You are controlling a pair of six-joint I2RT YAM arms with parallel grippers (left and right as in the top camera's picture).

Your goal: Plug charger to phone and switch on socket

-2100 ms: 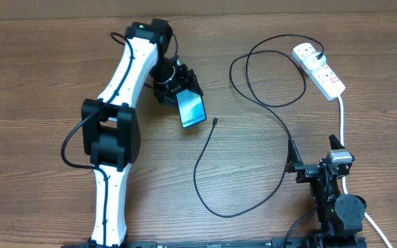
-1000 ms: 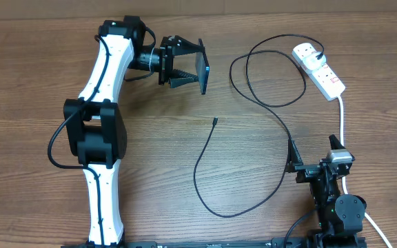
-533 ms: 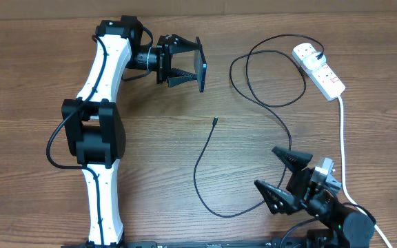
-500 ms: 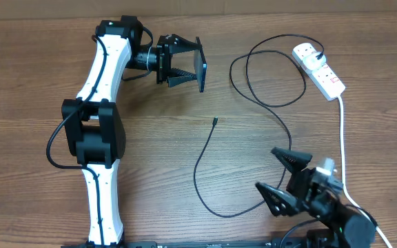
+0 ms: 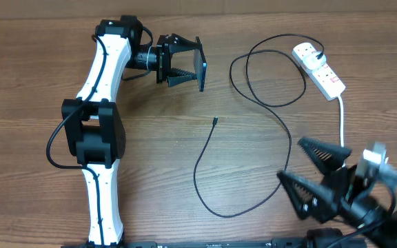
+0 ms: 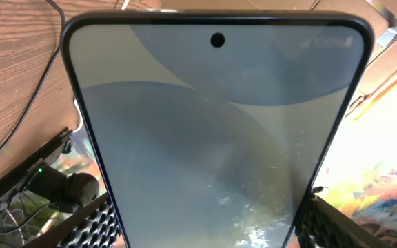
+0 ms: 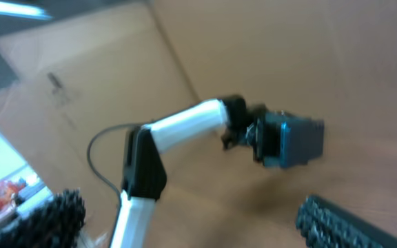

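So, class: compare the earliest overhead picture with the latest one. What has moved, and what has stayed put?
The left gripper has lifted the phone off the table and turned it on edge. The right gripper, open, has risen and swung toward the cable. The charger, the socket and its lead have not moved.

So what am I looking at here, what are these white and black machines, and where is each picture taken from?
These are two robot arms at a wooden table. One picture looks down from above; the other two come from cameras on the arms' wrists. The left gripper holds a phone up off the table, so its wrist camera sees mostly the phone's screen. The right gripper is open and empty; its blurred view looks across at the other arm. On the table lie a thin black charger cable, its small tip free, and a white power strip with the cable's plug in it.
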